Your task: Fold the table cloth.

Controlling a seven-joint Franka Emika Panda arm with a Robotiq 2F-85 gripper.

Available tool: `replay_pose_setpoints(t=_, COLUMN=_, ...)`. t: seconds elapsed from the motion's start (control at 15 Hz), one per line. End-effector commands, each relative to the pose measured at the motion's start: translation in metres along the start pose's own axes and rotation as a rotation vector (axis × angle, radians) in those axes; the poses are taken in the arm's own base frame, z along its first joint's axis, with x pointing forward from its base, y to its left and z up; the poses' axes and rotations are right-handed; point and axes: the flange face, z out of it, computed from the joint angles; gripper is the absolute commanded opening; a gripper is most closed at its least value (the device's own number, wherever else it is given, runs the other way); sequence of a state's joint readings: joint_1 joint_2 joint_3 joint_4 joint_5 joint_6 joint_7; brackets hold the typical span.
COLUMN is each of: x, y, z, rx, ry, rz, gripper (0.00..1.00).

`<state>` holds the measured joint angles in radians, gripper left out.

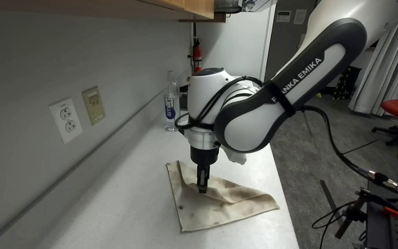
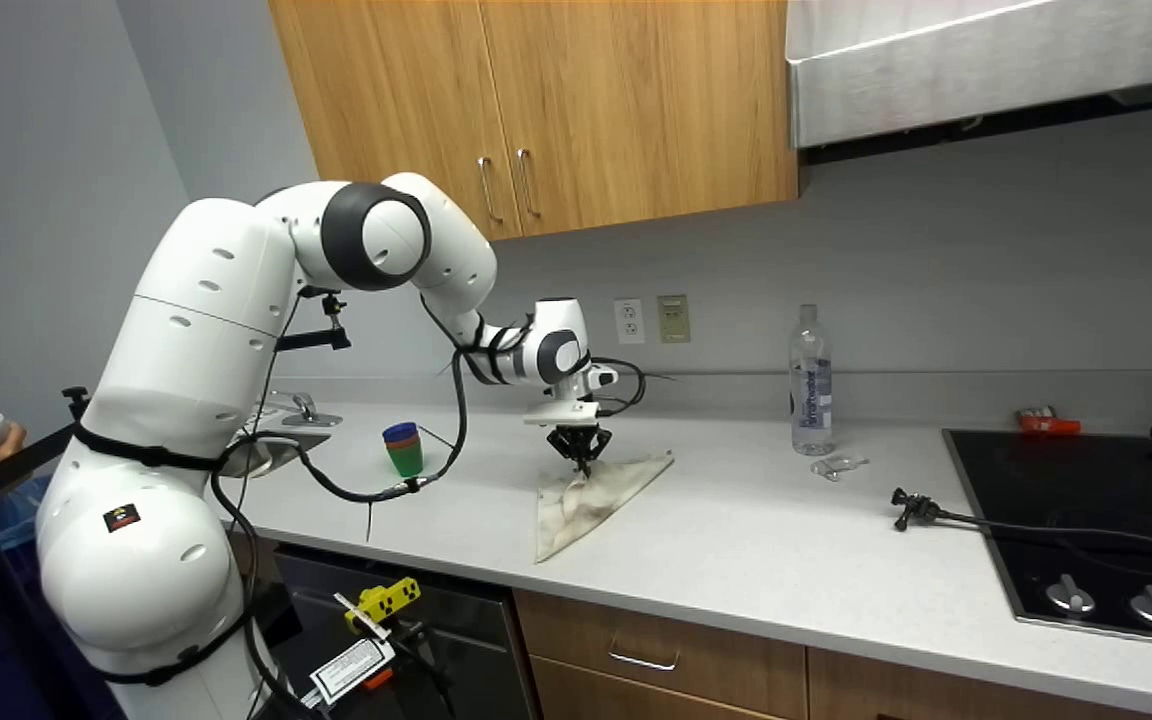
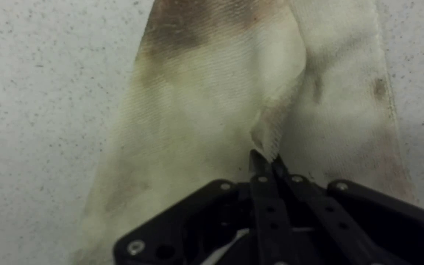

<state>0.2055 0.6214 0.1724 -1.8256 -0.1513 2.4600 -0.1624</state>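
The table cloth (image 1: pixel 216 214) is off-white with reddish-brown stains. It lies on the counter, partly folded over itself, in both exterior views, and it also shows up close in the wrist view (image 3: pixel 193 110). In an exterior view the cloth (image 2: pixel 586 512) looks roughly triangular. My gripper (image 1: pixel 202 189) points straight down at the cloth's middle, and it also shows in the other exterior view (image 2: pixel 584 468). In the wrist view my gripper (image 3: pixel 264 159) is shut on the tip of the folded-over flap. The flap forms a raised ridge leading away from the fingertips. The cloth under the gripper body is hidden.
A clear bottle (image 2: pixel 812 395) stands near the back wall, also visible in an exterior view (image 1: pixel 171 107). Stacked colored cups (image 2: pixel 403 450) stand near the sink. A cooktop (image 2: pixel 1086 530) and a cable mount (image 2: pixel 918 508) are farther along. Wooden cabinets (image 2: pixel 546 110) hang overhead.
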Motion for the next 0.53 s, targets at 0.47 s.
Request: replay_pose_setpoints(t=0.47, x=0.014, y=-0.028, z=-0.002, rx=0.020, ry=-0.001, rz=-0.093, gripper=0.01)
